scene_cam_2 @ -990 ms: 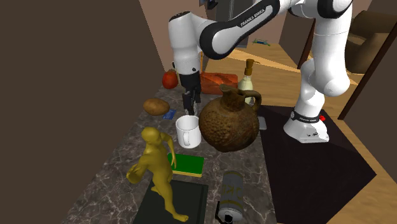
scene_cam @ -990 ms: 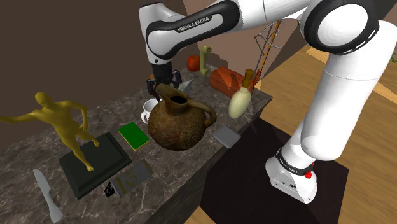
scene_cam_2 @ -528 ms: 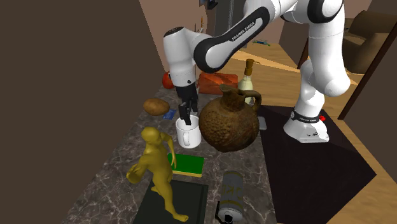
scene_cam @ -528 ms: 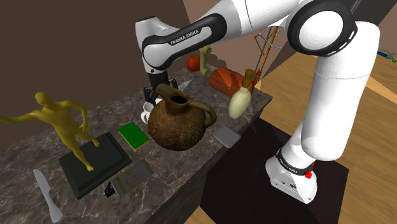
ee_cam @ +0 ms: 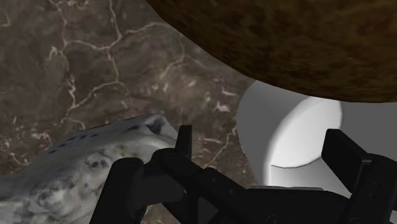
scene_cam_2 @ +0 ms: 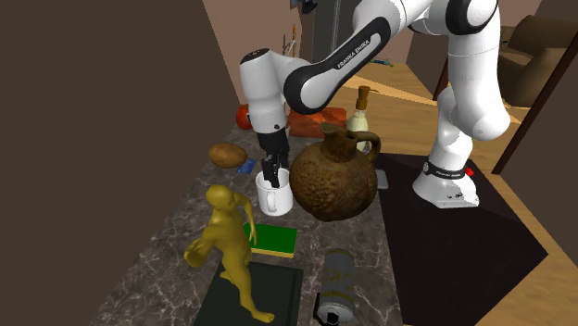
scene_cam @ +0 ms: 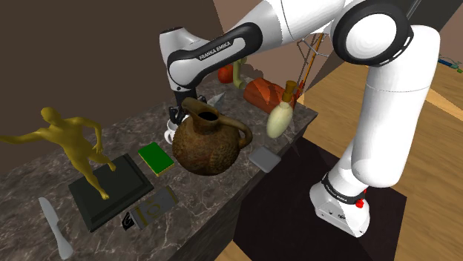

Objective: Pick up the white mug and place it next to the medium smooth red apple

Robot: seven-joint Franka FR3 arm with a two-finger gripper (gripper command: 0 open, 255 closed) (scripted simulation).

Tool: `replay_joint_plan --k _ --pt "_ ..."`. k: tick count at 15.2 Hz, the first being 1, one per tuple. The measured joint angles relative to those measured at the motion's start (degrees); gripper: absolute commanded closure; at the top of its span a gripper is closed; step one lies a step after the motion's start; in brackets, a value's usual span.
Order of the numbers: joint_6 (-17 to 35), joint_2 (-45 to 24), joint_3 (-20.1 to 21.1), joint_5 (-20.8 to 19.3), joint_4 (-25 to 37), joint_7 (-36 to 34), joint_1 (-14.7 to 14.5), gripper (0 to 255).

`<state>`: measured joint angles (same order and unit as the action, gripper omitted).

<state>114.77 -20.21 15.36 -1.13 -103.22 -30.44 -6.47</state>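
1. White mug (scene_cam_2: 276, 197) stands upright on the dark marbled bench (scene_cam: 126, 132), close to the back edge and about midway along, just beside the big brown jug (scene_cam: 210, 142).
2. Black gripper (scene_cam_2: 270, 172) hangs at the mug's mouth with its fingers (ee_cam: 184, 145) spread apart. In the wrist view one finger is outside the mug's wall and the other is over its opening, and they grip nothing.
3. Red apple (scene_cam: 225, 73) sits near the bench's far back corner, well apart from the mug.
4. Grey mottled lump (ee_cam: 83, 167) lies on the bench just beside the gripper.
5. Gold figurine (scene_cam: 74, 144) stands on a dark slab (scene_cam: 126, 185) toward the near end, with a green book (scene_cam: 156, 158) between the slab and the jug.
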Motion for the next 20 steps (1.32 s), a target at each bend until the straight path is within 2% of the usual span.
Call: replay_joint_plan --k 1,2,12,20 --pt "0.0 0.0 0.0 0.0 0.0 0.0 0.0 0" --pt "0.0 0.0 0.0 0.0 0.0 0.0 0.0 255" --pt "0.0 0.0 0.0 0.0 0.0 0.0 0.0 255" --pt "-4.6 2.1 0.2 0.5 2.6 0.2 0.2 255"
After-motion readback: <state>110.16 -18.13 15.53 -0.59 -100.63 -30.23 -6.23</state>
